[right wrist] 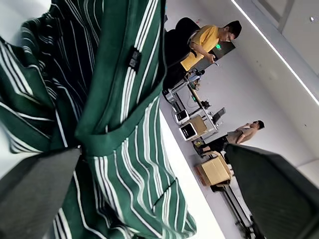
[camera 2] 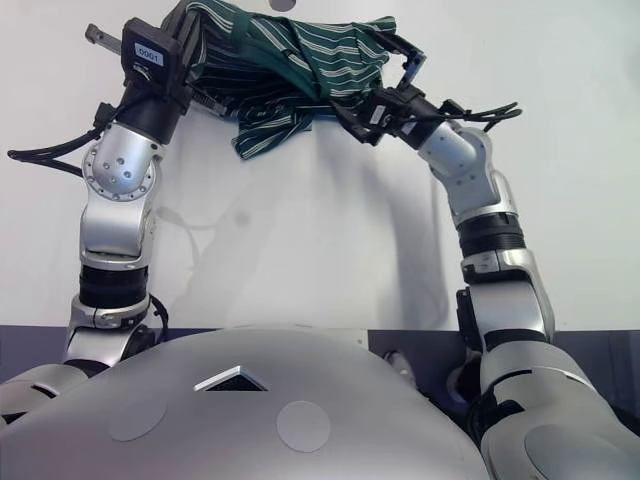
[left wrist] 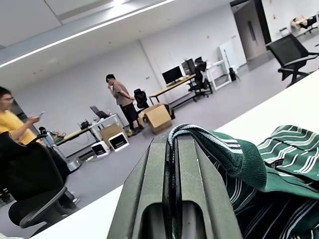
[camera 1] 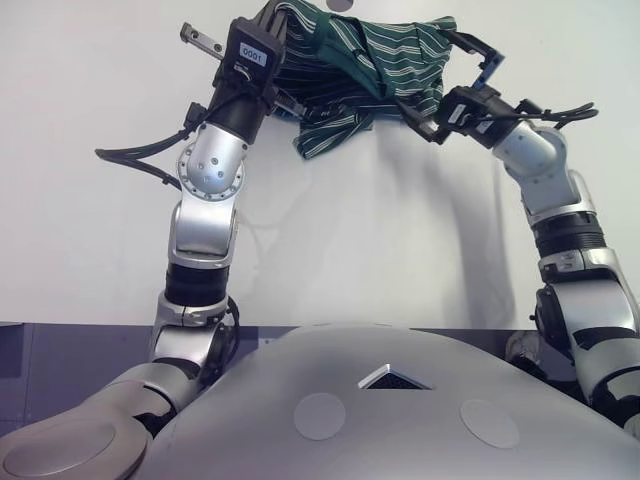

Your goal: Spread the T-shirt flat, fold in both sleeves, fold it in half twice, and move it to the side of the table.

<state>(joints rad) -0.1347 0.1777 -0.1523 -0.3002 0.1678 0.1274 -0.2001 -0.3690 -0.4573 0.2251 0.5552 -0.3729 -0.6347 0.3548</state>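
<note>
A dark green T-shirt with white stripes (camera 1: pixel 360 70) hangs bunched above the far part of the white table (camera 1: pixel 350 230), strung between my two grippers. At the shirt's left end, my left gripper (left wrist: pixel 174 137) is shut on a fold of the fabric, which is pinched between the two fingers. At the shirt's right end sits my right gripper (right wrist: pixel 149 169). Its fingers stand wide apart, with striped cloth (right wrist: pixel 119 149) draped against one finger (right wrist: pixel 35 194). The shirt's lower folds (camera 1: pixel 330 135) dangle toward the tabletop.
The table's near edge (camera 1: pixel 80 323) runs just in front of my torso, with dark floor below it. Black cables (camera 1: pixel 140 160) loop off my left forearm. Beyond the table's far side are office desks, chairs (left wrist: pixel 294 50) and boxes (left wrist: pixel 157 117).
</note>
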